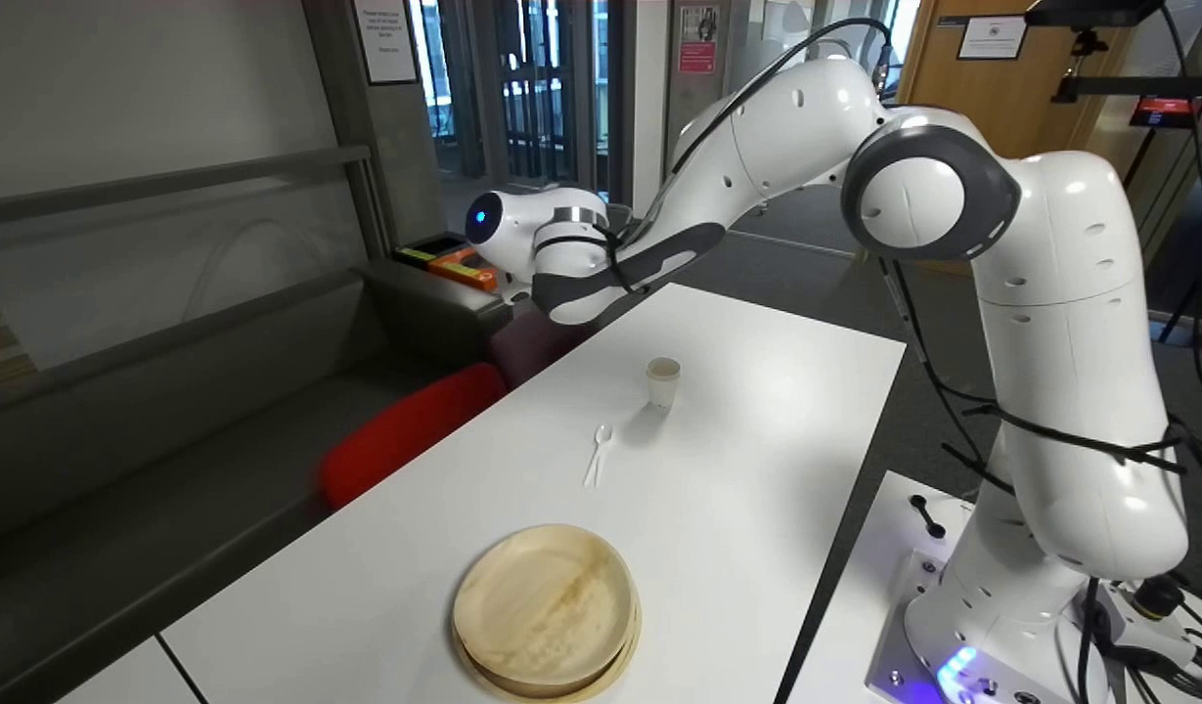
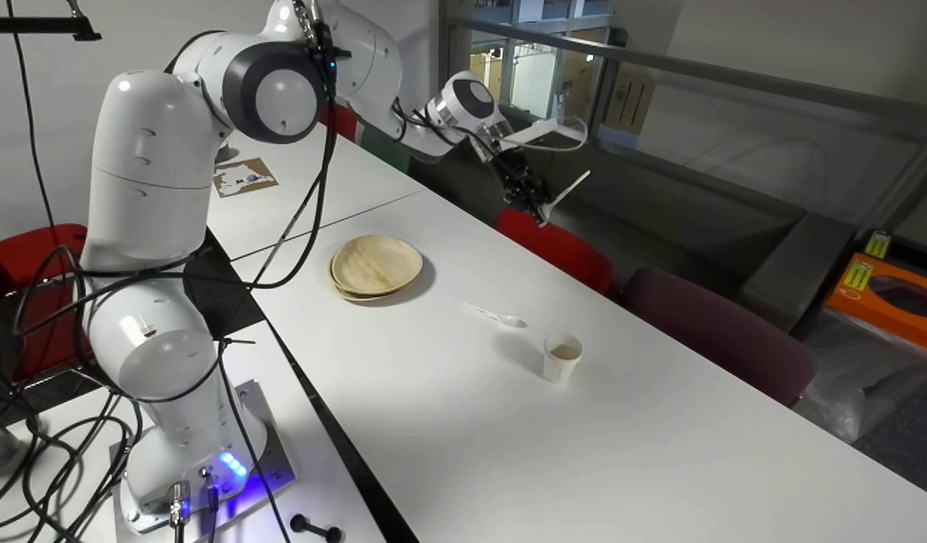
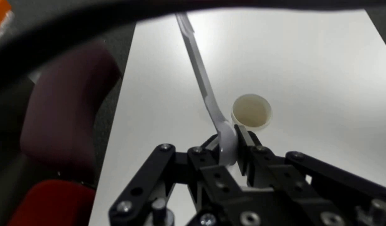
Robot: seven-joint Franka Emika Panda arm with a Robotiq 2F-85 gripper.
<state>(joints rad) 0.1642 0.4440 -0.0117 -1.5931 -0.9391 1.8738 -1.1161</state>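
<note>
Tabletop [image 2: 621,452] bears one cup [image 2: 561,363]; one tool [image 3: 228,146] grips one spoon [image 3: 203,83].

White spoon [image 3: 203,78], black gripper [image 3: 228,145], white cup [image 3: 251,111]

I see a dark sofa [image 1: 170,430] along a grey wall [image 1: 121,98], a red chair [image 1: 405,435] between sofa and white table [image 1: 757,469].

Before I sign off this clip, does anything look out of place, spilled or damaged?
The white spoon in the tool looks odd: it is pinched by its bowl, its handle jutting out. On the table, the top plate sits slightly off-centre on the lower plate. No spill or damage is evident.
</note>
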